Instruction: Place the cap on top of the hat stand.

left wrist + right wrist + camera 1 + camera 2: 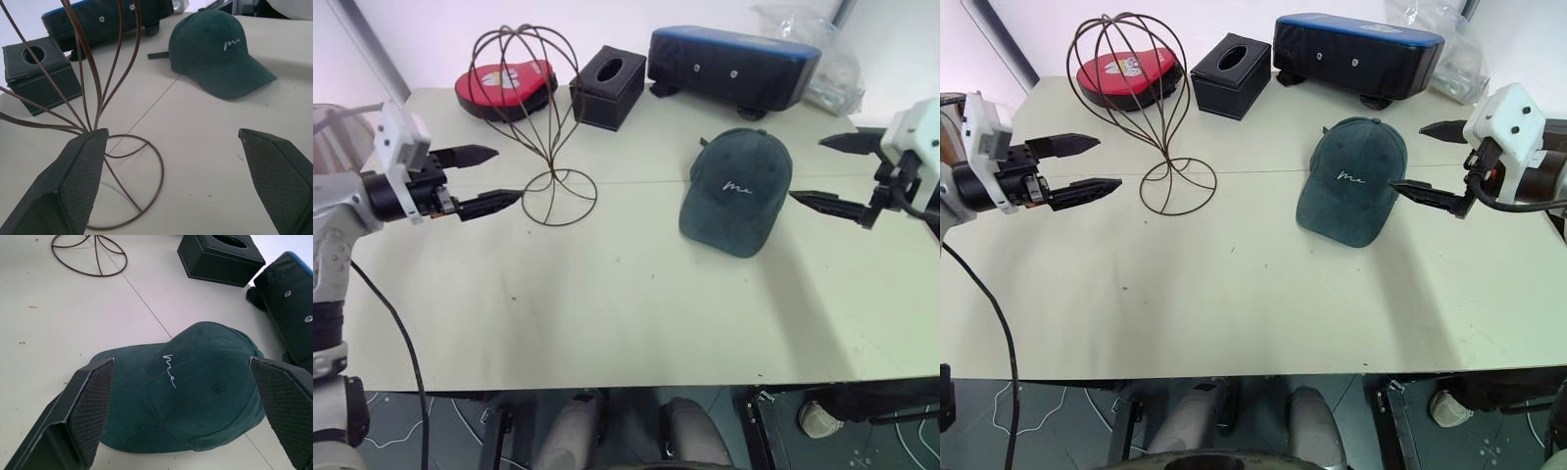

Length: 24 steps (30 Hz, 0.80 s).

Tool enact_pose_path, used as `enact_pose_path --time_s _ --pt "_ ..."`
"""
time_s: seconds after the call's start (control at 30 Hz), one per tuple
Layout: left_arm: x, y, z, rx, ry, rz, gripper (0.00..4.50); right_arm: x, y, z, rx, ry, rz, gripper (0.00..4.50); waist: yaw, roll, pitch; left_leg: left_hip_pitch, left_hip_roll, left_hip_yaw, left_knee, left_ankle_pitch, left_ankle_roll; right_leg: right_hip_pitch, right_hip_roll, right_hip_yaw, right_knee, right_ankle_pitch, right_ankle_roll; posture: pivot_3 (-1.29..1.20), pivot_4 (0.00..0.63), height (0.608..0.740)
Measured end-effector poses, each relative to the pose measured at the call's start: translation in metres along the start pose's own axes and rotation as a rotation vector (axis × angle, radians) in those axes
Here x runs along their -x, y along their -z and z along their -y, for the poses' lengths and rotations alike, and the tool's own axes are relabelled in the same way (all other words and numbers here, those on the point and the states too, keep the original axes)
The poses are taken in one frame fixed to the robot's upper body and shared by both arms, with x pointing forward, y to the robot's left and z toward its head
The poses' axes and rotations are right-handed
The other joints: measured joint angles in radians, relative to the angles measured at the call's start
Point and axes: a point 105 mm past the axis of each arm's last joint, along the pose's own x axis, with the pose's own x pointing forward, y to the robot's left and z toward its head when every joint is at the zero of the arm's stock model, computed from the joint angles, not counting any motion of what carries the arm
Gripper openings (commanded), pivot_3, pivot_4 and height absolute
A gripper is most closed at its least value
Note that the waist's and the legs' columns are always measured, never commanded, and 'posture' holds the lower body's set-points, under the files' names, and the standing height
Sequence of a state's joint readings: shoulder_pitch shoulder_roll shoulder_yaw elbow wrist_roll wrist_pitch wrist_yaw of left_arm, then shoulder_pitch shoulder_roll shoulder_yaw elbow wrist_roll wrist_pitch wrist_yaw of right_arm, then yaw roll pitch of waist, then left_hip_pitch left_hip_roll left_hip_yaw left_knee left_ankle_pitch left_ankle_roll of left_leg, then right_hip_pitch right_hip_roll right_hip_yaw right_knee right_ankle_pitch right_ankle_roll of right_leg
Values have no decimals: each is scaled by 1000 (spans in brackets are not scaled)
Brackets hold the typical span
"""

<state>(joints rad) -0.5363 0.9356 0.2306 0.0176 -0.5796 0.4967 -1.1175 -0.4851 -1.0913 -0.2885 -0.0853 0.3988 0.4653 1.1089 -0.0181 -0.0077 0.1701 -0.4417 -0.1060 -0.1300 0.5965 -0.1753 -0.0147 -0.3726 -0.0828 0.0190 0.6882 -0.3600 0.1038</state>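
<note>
So far nothing is done: your cap [737, 191] lies on the desk [607, 304], the hat stand [530, 108] is bare, and your left hand [481, 179] and right hand [830, 173] are both open and empty.

Hat stand [98, 98] dome cut off at top edge, left wrist view.

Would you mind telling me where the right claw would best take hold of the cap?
Probably the crown of the cap, approached from its right side, where the open right claw already flanks it. The domed crown stands proud of the table, while the brim lies flat and low, facing the robot.
</note>
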Motion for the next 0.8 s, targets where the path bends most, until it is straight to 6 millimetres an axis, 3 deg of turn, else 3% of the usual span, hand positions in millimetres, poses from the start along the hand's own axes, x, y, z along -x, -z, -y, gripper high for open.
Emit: enact_pose_path --time_s 0.8 --pt "2 -2 3 -7 -7 -12 4477 0 -1 -1 -1 -4 -10 4491 0 0 0 0 0 0 0 0 0 0 0 0 0 0 0 0 150 740"
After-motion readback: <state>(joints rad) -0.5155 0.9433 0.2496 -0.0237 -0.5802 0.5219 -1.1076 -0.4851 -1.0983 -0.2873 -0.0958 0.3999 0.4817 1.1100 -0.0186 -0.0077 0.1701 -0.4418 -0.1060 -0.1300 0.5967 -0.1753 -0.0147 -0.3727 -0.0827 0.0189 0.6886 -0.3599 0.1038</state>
